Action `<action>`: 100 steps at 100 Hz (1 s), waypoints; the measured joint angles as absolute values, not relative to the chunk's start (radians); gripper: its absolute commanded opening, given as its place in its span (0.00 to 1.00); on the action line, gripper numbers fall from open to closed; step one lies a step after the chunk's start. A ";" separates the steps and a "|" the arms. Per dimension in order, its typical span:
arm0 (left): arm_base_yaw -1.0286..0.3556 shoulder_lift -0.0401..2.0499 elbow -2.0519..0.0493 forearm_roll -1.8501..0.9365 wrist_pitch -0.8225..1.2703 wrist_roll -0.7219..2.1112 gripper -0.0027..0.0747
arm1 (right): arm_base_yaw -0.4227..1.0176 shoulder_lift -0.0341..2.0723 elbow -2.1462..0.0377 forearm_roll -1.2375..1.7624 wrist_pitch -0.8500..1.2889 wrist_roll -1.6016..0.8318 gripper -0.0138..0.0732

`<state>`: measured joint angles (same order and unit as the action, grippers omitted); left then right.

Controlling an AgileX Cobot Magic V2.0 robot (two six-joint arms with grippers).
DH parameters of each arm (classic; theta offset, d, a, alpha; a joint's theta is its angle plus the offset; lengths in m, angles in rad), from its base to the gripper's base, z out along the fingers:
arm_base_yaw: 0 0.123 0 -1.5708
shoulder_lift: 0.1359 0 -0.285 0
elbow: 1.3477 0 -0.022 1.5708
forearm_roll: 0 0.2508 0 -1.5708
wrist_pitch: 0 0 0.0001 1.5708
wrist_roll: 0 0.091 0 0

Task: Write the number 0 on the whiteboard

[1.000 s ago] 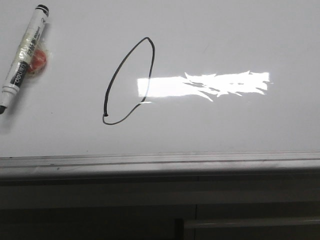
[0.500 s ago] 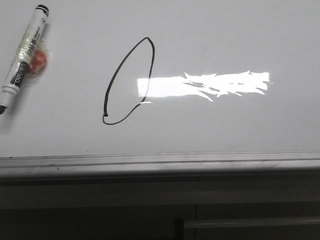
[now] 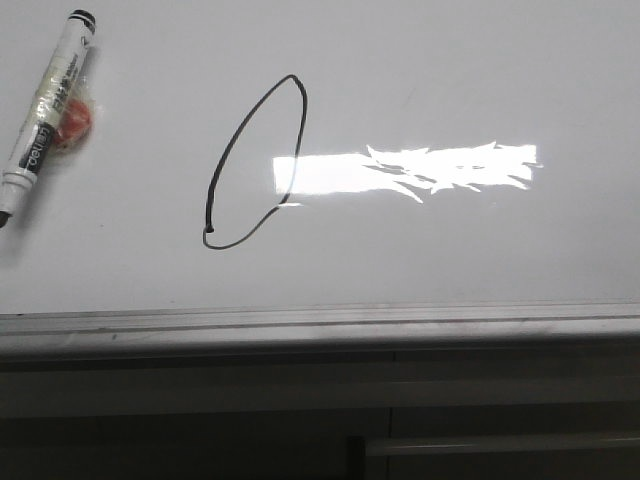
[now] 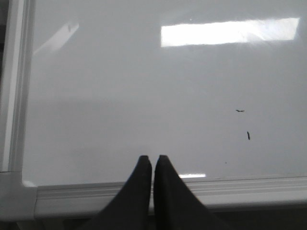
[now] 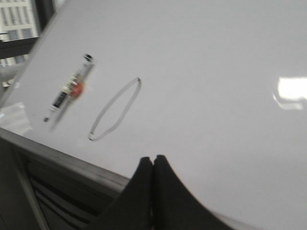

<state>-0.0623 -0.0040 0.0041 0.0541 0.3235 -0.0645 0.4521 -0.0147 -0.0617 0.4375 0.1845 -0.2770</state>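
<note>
Both the left gripper (image 4: 152,160) and the right gripper (image 5: 153,160) have their fingers pressed together and hold nothing, I think because the writing is finished. The number 0 (image 3: 222,170) stands left of centre on the whiteboard (image 3: 450,80). The marker (image 3: 45,110) lies in the upper left of the front view, probably put aside there.

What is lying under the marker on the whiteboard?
A small orange-red object shows under the marker, near its middle, on the whiteboard. The barrel covers part of it, so what it is stays unclear.
</note>
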 measured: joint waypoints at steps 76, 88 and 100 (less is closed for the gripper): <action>-0.062 -0.004 0.004 0.052 0.323 -0.064 0.01 | -0.170 -0.015 0.013 -0.103 0.227 0.148 0.08; -0.062 -0.004 0.004 0.052 0.323 -0.064 0.01 | -0.176 -0.015 0.013 -0.098 0.289 0.100 0.08; -0.062 -0.004 0.004 0.052 0.323 -0.064 0.01 | -0.176 -0.015 0.013 -0.091 0.316 0.077 0.08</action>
